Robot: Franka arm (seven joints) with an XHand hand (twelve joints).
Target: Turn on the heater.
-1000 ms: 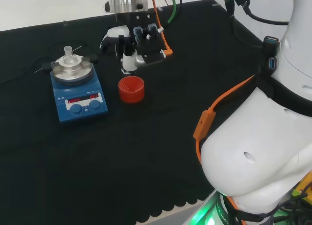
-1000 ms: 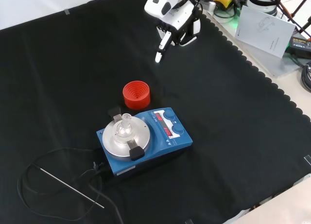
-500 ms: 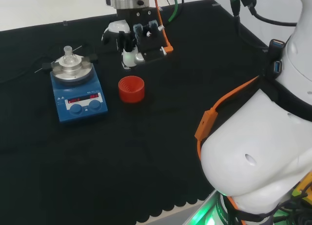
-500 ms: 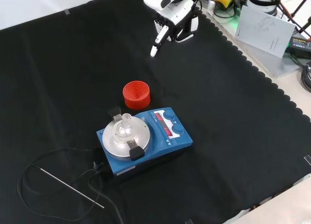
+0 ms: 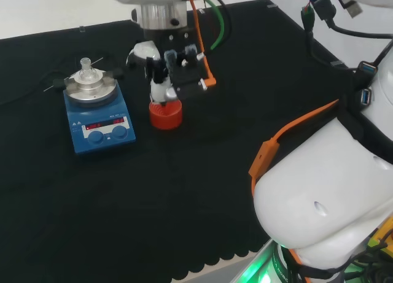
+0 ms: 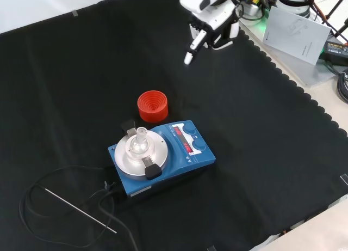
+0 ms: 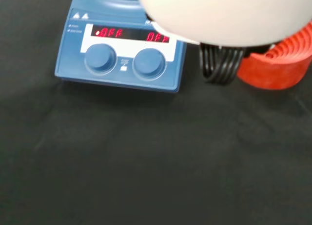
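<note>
Hovering empty with a finger extended, the hand (image 6: 209, 22) is apart from the heater (image 6: 163, 158), whose plate carries a small glass vessel (image 6: 141, 138).

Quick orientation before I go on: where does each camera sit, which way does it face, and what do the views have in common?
Head view: behind and above the arm's base, looking over the white links at the bench; the hand hangs by the red ribbed stand.
Front view: opposite the arm, looking down on the cloth; the hand enters from the top.
Wrist view: at the wrist, facing the heater's knobs; a blurred white hand part shows.
Shared: all three show the blue heater and the stand.
</note>
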